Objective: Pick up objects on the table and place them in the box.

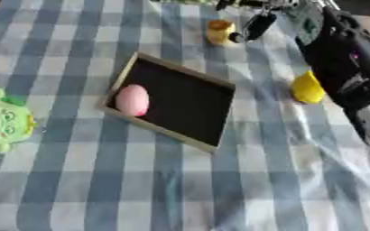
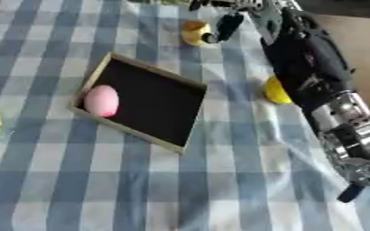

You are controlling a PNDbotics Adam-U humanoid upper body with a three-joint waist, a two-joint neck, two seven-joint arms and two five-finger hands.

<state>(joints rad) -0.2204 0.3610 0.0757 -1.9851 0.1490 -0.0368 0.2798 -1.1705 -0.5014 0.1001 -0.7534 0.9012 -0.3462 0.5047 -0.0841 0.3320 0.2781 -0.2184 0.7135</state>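
A shallow box (image 1: 190, 106) with a black floor and pale wooden rim lies on the blue-and-white checked surface (image 1: 141, 189), turned askew so that its long axis runs from the near right corner up toward the far left. Inside it, against the left wall, rests a pink egg-shaped object (image 1: 132, 100). The right arm reaches in from the upper right, and the right robot hand (image 1: 255, 25) sits at the far edge of the surface, dark fingers (image 2: 226, 25) pointing mostly to the left and touching a small yellow object (image 1: 219, 32); whether they pinch it or only rest against it I cannot tell. A yellow lemon-like object (image 1: 307, 88) lies just beside the forearm, right of the box, partly hidden in the right eye view. A green plush toy (image 1: 5, 119) sits at the left edge, well apart from the box.
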